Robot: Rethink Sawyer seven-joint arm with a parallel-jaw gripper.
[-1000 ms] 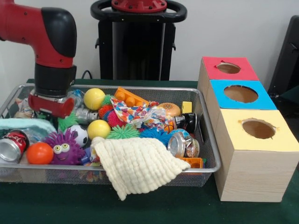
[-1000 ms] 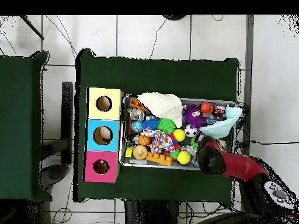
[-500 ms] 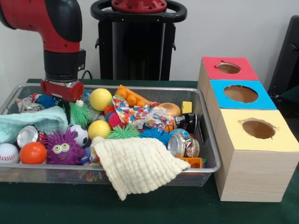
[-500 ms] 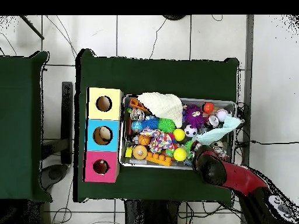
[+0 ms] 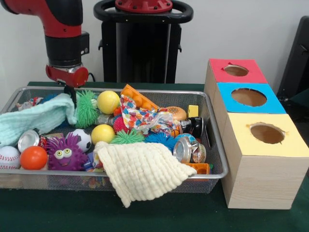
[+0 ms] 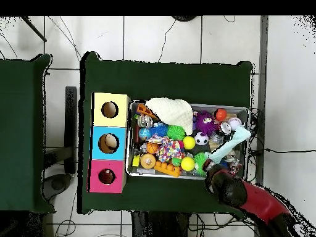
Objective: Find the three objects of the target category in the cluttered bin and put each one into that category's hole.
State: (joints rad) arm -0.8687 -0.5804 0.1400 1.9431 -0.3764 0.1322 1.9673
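- Gripper [image 5: 71, 92]: at the bin's 10 o'clock in the front view, clenched on one end of the mint cloth [image 5: 36, 118]; a green spiky ball [image 5: 86, 108] lies just beside it.
- Bin [image 5: 212, 140]: crowded; yellow balls [image 5: 108, 102], cream cloth [image 5: 140, 169], cans [image 5: 189, 149].
- Boxes: red hole [image 5: 236, 70], blue hole [image 5: 249, 97], yellow hole [image 5: 267, 133], at 3 o'clock of the bin.
- Step, judged: search, uncovering items; target category cannot be told.
- Next: lay the cloth aside, clear of the contents.

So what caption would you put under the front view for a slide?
Red robot arm lifting a mint-green cloth from a cluttered wire bin beside three holed boxes.
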